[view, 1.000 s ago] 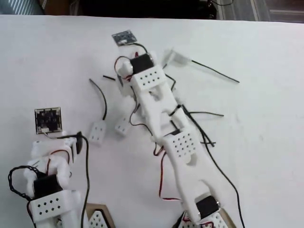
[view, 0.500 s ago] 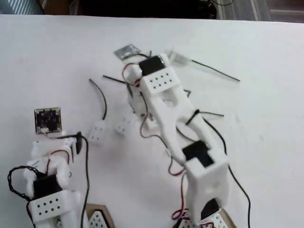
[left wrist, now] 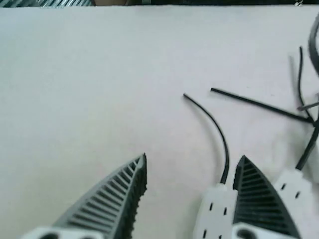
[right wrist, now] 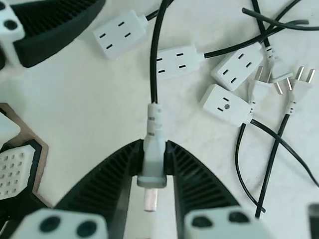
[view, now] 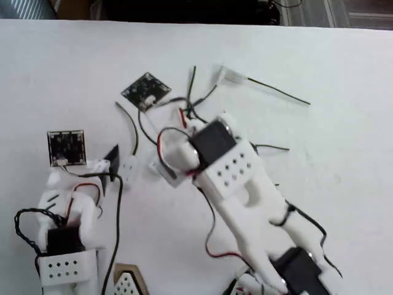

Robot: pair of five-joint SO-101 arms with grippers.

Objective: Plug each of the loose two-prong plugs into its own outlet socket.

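Progress is sitting near the start, as I am judging it: no plug is showing seated in any socket. On the left, the left tool [left wrist: 193, 160] is hanging low over the worktop [view: 350, 184] with its jaws spread wide, gripping nothing. One white outlet socket [left wrist: 215, 211] is lying inside that opening, close against one jaw, its slots facing up and empty, and its black cord [left wrist: 215, 124] is curving away ahead of the tool; whether the jaw is touching it, I cannot tell. A second outlet block [left wrist: 294, 191] is lying just outside the same jaw.

Farther right, the right tool [right wrist: 153, 148] is clamping a white two-prong plug [right wrist: 151, 172] by its body, jaws closed on both flanks, the prong end pointing back toward the wrist and the cord [right wrist: 153, 74] running straight out ahead of the tips. Beyond those tips a cluster of sockets [right wrist: 174, 60] is lying flat, every visible slot unfilled. Farther out still, at least two loose plugs [right wrist: 270, 75] are lying with bare prongs showing, near a socket but apart from its slots.

So one plug is being held and none is being mated yet; the others are waiting. The held plug is looking turned the wrong way for insertion, so re-aiming is probably lying ahead.
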